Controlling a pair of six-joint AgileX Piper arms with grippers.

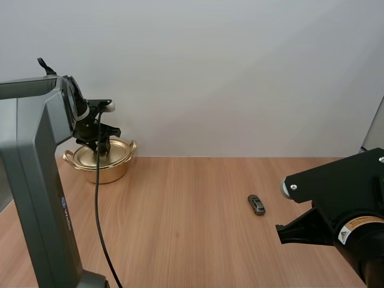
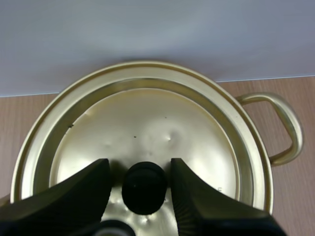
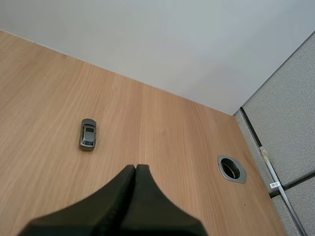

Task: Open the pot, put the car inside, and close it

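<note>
A golden pot (image 1: 113, 167) with its lid (image 2: 162, 118) on stands at the table's far left. My left gripper (image 1: 101, 144) hangs right over it. In the left wrist view this gripper (image 2: 139, 162) is open, its fingers (image 2: 86, 189) standing either side of the lid's black knob (image 2: 143, 189) with a thin gap on each side. A small grey toy car (image 1: 257, 204) lies on the table right of centre. My right gripper (image 3: 135, 168) is shut on nothing, held above the table near the car (image 3: 88, 134).
The wooden table (image 1: 180, 240) ends at a pale wall behind. The pot's side handle (image 2: 284, 125) sticks out towards the table's middle. A round metal cable hole (image 3: 231, 168) sits in the table near its right edge, beside a grey partition (image 3: 290, 123).
</note>
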